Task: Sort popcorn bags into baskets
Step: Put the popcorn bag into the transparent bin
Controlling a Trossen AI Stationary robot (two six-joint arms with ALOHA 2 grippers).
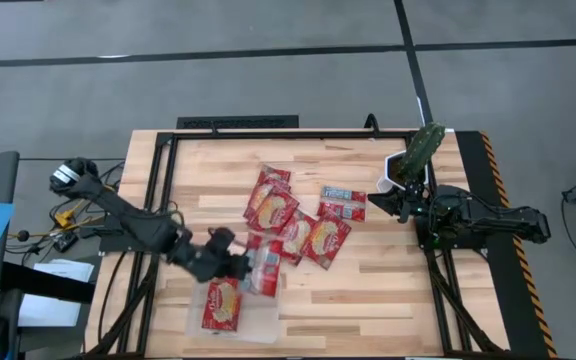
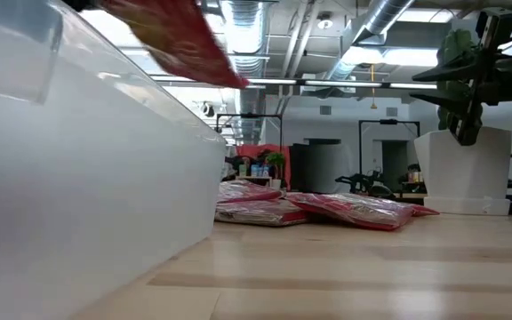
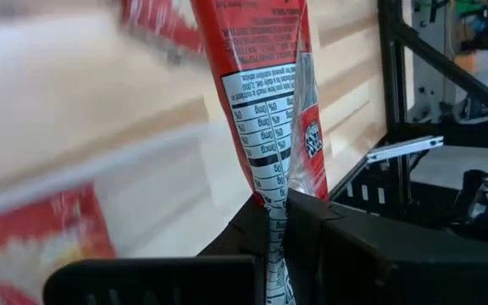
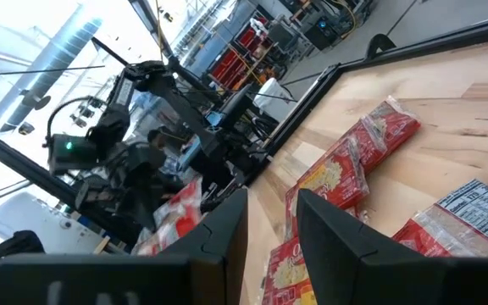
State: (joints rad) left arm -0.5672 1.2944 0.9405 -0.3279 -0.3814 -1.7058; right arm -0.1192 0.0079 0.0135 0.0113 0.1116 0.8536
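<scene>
You've got the table [image 1: 368, 290] spread below you, the clear tray [image 1: 258, 322] at its near edge with one bag already lying in it [image 1: 222, 305]. A loose pile of bags [image 1: 298, 225] sits mid-table. Your left gripper [image 1: 240, 265] hangs just beside the tray, clamped on a bag [image 3: 265, 93] by the middle of its body. These packets look light, limp and slick. Your right gripper [image 1: 400, 205] waits by the white bowl [image 1: 408, 168], fingers apart, empty.
</scene>
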